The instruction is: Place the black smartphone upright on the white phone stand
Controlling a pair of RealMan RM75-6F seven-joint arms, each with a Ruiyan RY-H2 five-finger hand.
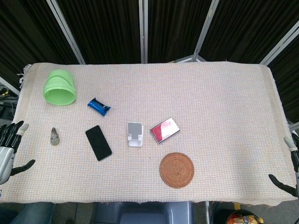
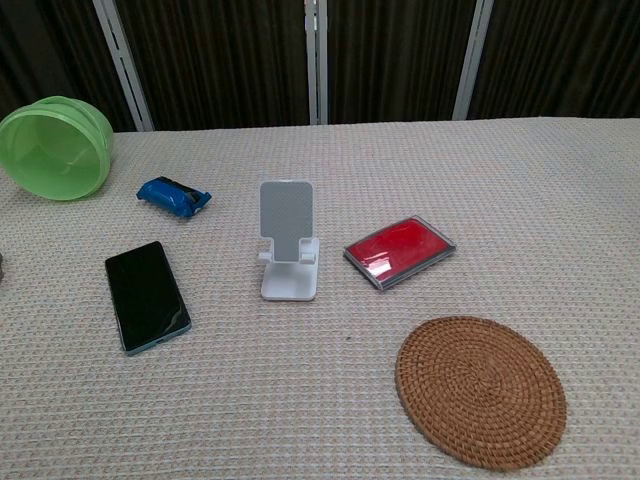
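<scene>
In the head view, the left hand (image 1: 8,149) is seen at the table's near left edge, fingers spread and holding nothing, well apart from the white plastic phone stand (image 1: 135,134); the fingers and thumb of the right hand (image 1: 289,163) show at the right edge, spread and holding nothing. The black rectangular smartphone (image 1: 98,143) lies flat left of the stand, untouched, so the task is judged not yet begun. In the chest view, neither hand is shown; the stand's backrest faces the robot, presumably for easy loading. A red flat case (image 2: 400,251) lies right of the stand, a round woven coaster (image 2: 480,390) nearer.
</scene>
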